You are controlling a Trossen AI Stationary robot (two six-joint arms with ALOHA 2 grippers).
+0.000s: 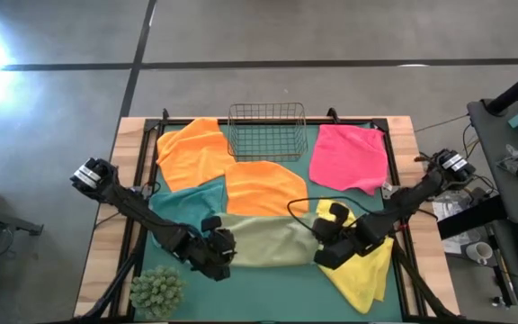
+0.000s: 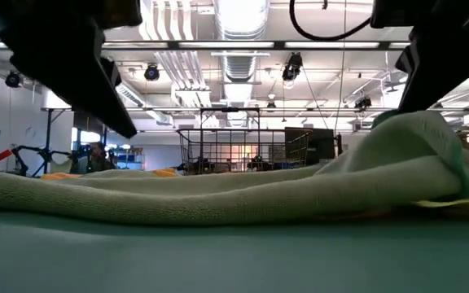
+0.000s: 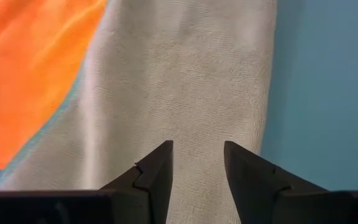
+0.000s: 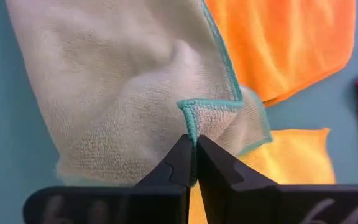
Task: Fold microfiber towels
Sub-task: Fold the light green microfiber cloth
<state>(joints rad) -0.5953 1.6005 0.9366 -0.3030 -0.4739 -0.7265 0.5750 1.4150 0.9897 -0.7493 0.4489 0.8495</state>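
Pale olive-green towel (image 1: pixel 272 241), lying at six o'clock on the mat: my right gripper (image 4: pixel 194 163) pinches only its teal-edged corner, which I fear could slip free, while my left gripper (image 3: pixel 197 163) hovers parted.

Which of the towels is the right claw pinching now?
The pale olive-green towel with teal edging, near the table's front. The right claw is shut on its corner; the other towels lie untouched.

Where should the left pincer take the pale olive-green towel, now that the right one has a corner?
Probably the free end under the left pincer, whose fingers are open above the pale olive-green towel. Come straight down and pinch the near edge beside the bare mat, where the cloth lies flat. The right pincer is shut on the teal-hemmed corner, lifted at the opposite end.
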